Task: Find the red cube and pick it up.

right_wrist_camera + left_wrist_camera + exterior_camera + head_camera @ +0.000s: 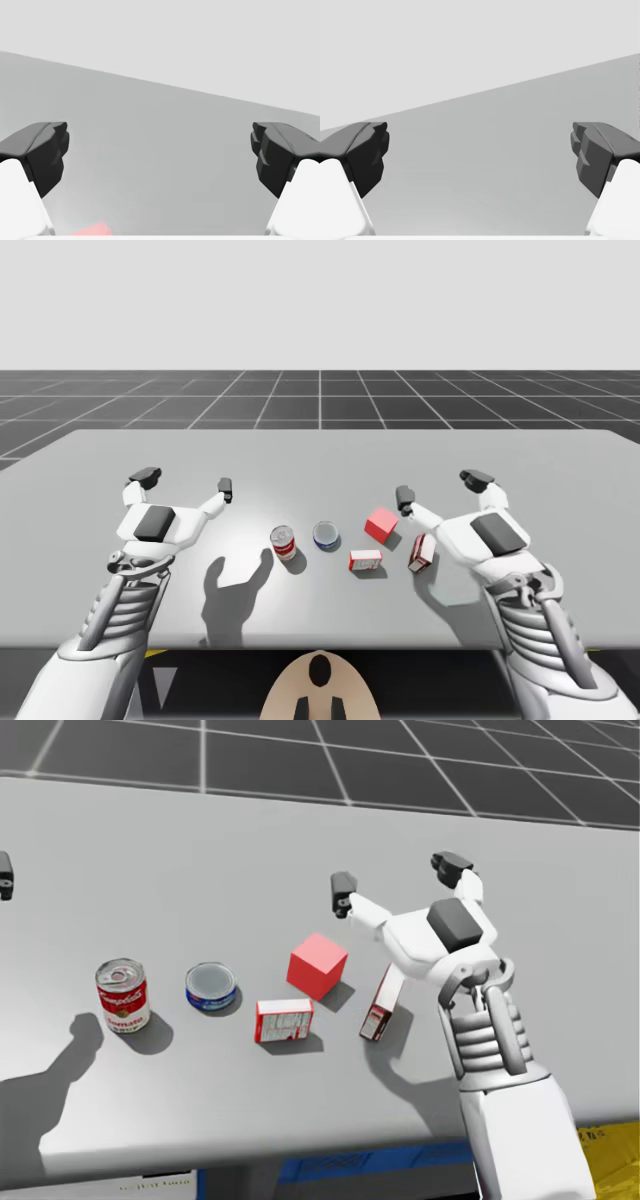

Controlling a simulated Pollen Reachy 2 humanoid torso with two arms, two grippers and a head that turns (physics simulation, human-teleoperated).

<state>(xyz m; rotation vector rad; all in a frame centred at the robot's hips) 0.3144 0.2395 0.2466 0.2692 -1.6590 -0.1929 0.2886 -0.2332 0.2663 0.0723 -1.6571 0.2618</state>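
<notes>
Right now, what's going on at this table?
Nothing is held yet. The red cube sits on the table, untouched, among a red-and-white can, a blue tin and two red-and-white boxes. My right gripper hangs open close by it; my left gripper hangs open off to the side, past the can.

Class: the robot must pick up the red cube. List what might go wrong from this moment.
1. The open right gripper hovers beside the red cube, not over it; descending straight may miss.
2. The narrow red-and-white box lies under that arm's wrist and near the cube; lowering may knock it.
</notes>
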